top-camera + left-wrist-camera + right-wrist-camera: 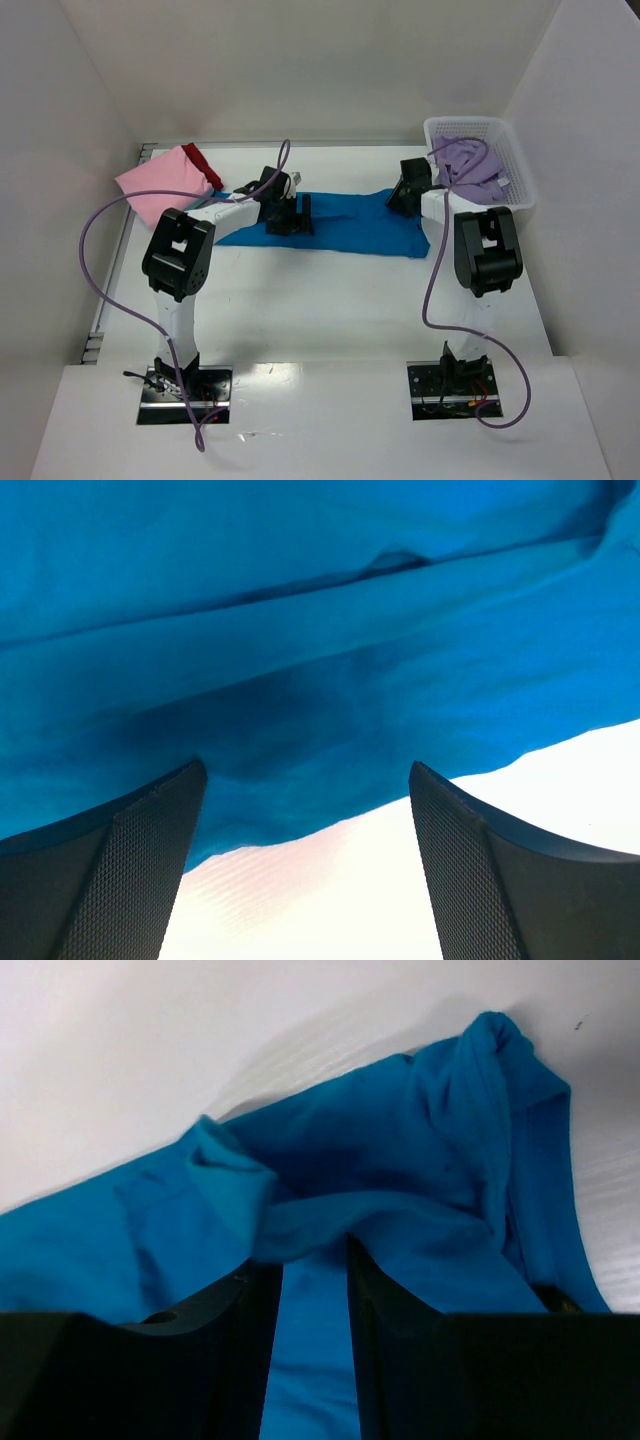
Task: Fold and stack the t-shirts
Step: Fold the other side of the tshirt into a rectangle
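On table [330,310], 1 blue tee [345,228], 1 pink tee [160,187], 1 red tee [203,163]

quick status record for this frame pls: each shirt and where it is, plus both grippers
blue t-shirt: laid out across the table, right end bunched
pink t-shirt: folded, far left corner
red t-shirt: behind the pink one, mostly hidden
lavender t-shirt: crumpled in the white basket, far right
left gripper: open, low over the blue shirt's near edge
right gripper: at the blue shirt's right end, jaws narrow, cloth bunched at the tips; grip unclear
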You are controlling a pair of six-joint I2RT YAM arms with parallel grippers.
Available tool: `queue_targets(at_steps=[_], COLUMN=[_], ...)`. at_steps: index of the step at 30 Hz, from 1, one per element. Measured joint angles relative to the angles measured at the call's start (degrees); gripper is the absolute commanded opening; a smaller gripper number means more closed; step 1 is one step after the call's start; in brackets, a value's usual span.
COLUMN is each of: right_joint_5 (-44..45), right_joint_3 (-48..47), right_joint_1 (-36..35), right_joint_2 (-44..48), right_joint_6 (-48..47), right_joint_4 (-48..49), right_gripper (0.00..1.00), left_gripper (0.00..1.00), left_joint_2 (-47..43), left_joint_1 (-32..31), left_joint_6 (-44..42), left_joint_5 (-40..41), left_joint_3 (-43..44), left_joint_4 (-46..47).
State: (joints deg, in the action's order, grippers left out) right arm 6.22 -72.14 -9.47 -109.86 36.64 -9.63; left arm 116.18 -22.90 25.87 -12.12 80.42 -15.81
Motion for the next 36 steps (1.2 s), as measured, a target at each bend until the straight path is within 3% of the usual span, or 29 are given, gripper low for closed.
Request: queue_targets(at_steps=[6, 19, 31, 36], right_joint_5=[2.1, 8.2, -2.8, -6.3], right_joint_3=[-4.2, -9.5, -4.4, -4.4], right_joint_1=[0.1, 2.0, 1.7, -1.6], right_joint_2=[-5.8, -6.3, 2.8, 5.6], right_joint_6=[-1.1, 1.6, 2.7, 2.7], right_joint_4=[-1.2, -5.0, 0.6, 3.3], right_gripper=[0.37, 0.41, 0.49, 0.5], left_gripper=[0.9, 0.9, 0.93, 0.94], left_joint_2=[0.3, 0.8, 0.7, -0.5], left_joint_1=[0.0, 0.0, 5.2, 7.7], left_joint_6=[0.0, 0.0, -0.1, -0.2], left_joint_5=[0.0, 0.0, 0.1, 1.4], left_joint_3=[0.5, 1.5, 2.6, 2.3], left_joint_4=[-0.5, -1.2, -4.1, -5.3])
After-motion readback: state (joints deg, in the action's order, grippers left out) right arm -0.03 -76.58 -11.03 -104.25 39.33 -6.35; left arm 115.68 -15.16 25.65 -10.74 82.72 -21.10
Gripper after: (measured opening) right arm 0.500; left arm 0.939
